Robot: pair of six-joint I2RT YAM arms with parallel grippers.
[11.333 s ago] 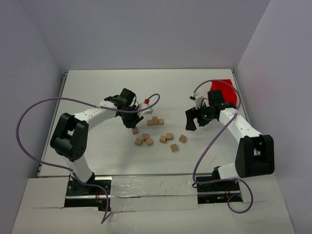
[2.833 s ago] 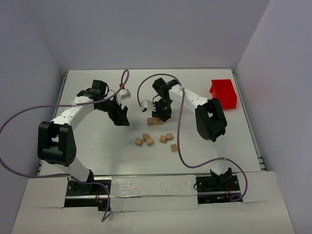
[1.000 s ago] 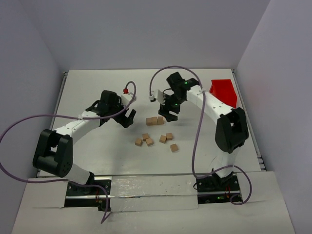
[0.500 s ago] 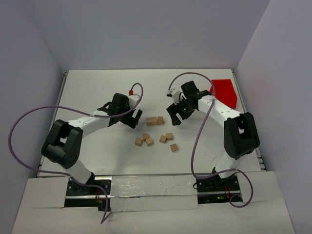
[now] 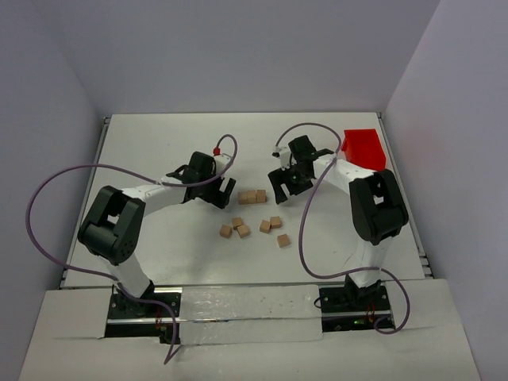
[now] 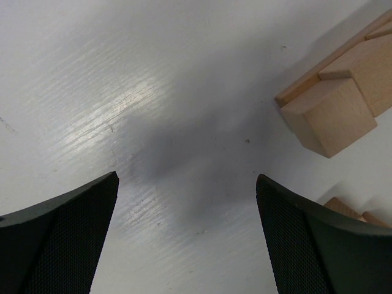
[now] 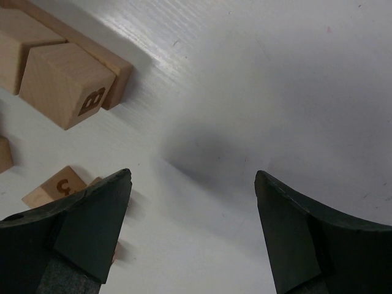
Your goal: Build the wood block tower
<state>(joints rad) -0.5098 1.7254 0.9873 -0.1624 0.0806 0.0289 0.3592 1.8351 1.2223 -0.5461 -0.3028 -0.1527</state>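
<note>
The tower [image 5: 252, 196] is a short row of tan cubes lying mid-table. Its left end [image 6: 331, 113] fills the upper right of the left wrist view, and its right end, a cube marked B [image 7: 64, 82], fills the upper left of the right wrist view. Several loose wood blocks [image 5: 244, 230] are scattered just in front of it. My left gripper [image 5: 225, 196] [image 6: 187, 177] stands open at the row's left end, over bare table. At the right end my right gripper [image 5: 279, 186] [image 7: 191, 173] is open too, with nothing between its fingers.
A red plastic bin [image 5: 363, 151] sits at the back right, behind the right arm. One loose lettered cube [image 7: 58, 184] lies beside my right gripper's left finger. Purple cables loop over both arms. The white table [image 5: 159, 143] is walled at the back and sides.
Over the last second the left gripper slid right to the row's left end. The right gripper drew back from the row, opened wider and now sits off its right end.
</note>
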